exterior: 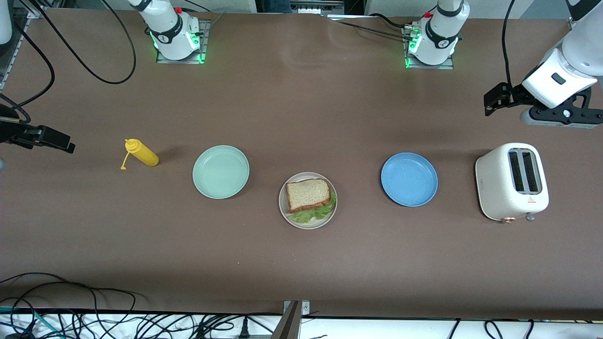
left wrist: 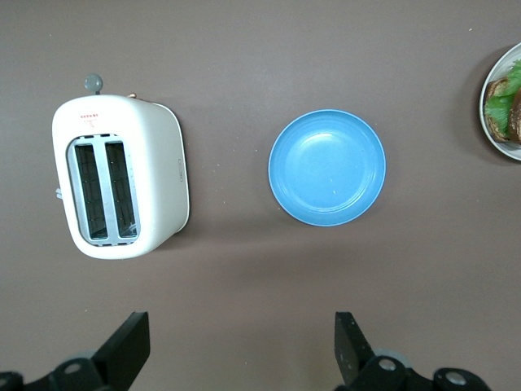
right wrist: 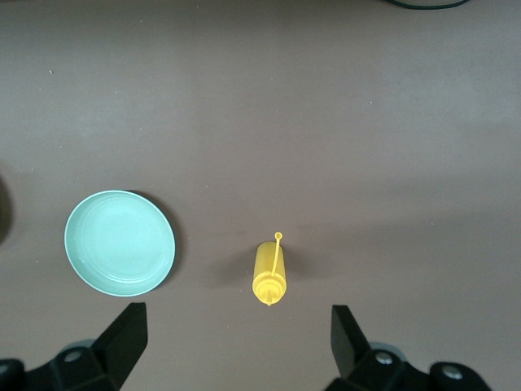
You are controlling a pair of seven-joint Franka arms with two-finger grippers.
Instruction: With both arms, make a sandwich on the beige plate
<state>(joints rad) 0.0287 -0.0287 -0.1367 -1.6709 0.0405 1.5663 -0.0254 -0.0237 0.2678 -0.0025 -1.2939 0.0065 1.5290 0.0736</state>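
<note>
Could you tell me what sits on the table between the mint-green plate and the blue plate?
The beige plate holding the sandwich, seen in the front view.

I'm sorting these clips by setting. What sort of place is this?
Probably a robotics lab staged as a kitchen: arms bolted to a brown table, loose cables along its edge, and a toaster, plates and a sandwich laid out.

The beige plate is cut off by the left wrist view's edge, the sandwich too.

Three plates – one sandwich, toaster, bottle
</note>
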